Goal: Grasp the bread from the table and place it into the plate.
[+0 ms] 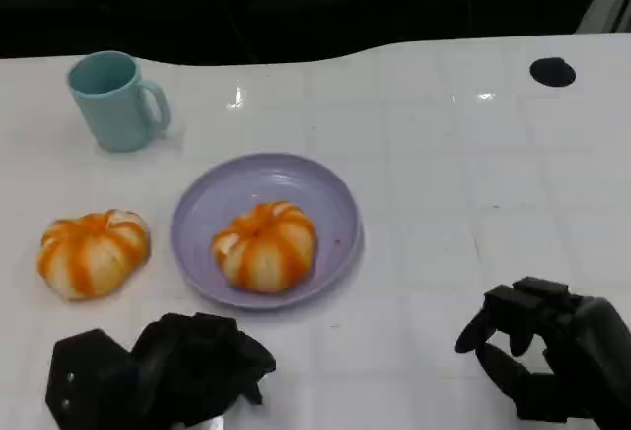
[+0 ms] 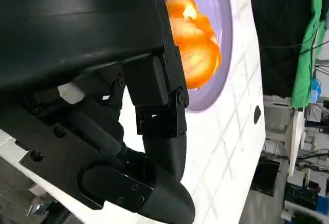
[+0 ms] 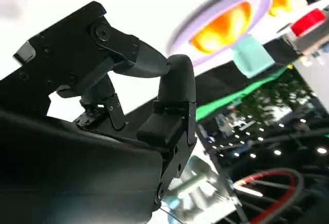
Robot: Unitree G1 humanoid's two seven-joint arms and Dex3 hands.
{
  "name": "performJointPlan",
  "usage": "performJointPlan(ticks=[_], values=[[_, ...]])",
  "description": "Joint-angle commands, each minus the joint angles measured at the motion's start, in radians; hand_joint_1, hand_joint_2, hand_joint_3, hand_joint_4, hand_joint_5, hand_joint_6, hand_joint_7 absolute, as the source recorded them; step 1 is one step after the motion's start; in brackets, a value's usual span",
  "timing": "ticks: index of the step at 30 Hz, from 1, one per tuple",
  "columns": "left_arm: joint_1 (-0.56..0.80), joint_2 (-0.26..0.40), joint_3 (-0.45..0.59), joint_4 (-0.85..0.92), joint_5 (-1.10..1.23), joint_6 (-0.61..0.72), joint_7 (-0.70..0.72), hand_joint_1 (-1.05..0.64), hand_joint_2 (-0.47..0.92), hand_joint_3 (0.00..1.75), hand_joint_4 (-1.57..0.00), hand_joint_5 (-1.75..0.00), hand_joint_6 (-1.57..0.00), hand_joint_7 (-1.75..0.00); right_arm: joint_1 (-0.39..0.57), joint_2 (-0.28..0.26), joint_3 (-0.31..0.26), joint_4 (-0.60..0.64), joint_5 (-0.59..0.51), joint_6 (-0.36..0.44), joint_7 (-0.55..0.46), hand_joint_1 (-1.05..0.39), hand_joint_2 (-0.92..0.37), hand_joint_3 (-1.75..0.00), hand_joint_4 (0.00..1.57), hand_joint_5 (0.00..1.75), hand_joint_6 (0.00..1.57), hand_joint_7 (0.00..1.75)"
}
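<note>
One orange-and-white striped bread (image 1: 264, 246) lies in the lilac plate (image 1: 340, 203), just ahead of the left hand (image 1: 173, 371) and a little toward the robot's right of its fingers (image 1: 242, 356); the left wrist view shows the same bread (image 2: 198, 44) in the plate (image 2: 231, 23) just beyond those fingers (image 2: 164, 126). A second striped bread (image 1: 94, 252) rests on the white tiled worktop (image 1: 473, 183), just outside the plate's rim and ahead of the left hand, toward the robot's left of it. The left hand hovers low over the worktop with its fingers curled inward and nothing in them. The right hand (image 1: 552, 356) is well apart from the plate, off to its right; its fingers (image 1: 503, 371) are curled nearly shut, holding nothing, as the right wrist view also shows (image 3: 172, 100). Farther out, beyond the loose bread, stands a pale teal mug (image 1: 113, 100), and a black round spot (image 1: 552, 72) marks the worktop's far edge ahead of the right fingers.
</note>
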Motion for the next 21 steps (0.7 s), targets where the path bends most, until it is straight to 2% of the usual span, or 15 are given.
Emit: performJointPlan(ticks=[1,13,17,21], values=[[0.024,0.018,0.007,-0.013,0.002,0.008,-0.001,-1.04,0.63,0.27,-0.89,-1.51,-1.51,-0.42,0.024,0.000,-0.009,-0.021,0.030,0.026,0.042,-0.26,-0.53,-1.10,0.78,1.75,0.65,1.54],[0.018,0.019,0.011,-0.016,0.004,0.020,0.001,-1.05,0.64,0.26,-0.89,-1.51,-1.51,-0.43,0.016,0.007,-0.004,-0.010,0.053,0.060,0.115,-0.27,-0.56,-1.07,0.81,1.75,0.61,1.63],[0.013,0.019,0.016,-0.010,0.000,0.021,-0.003,-1.05,0.63,0.26,-0.89,-1.52,-1.50,-0.44,0.011,0.016,0.000,-0.001,0.075,0.071,0.150,-0.29,-0.56,-1.07,0.82,1.75,0.61,1.62],[0.007,0.024,0.019,-0.001,0.001,0.017,-0.006,-1.04,0.63,0.26,-0.89,-1.52,-1.50,-0.45,-0.004,0.030,0.004,0.035,0.111,0.042,0.178,-0.29,-0.53,-1.10,0.81,1.75,0.65,1.56]])
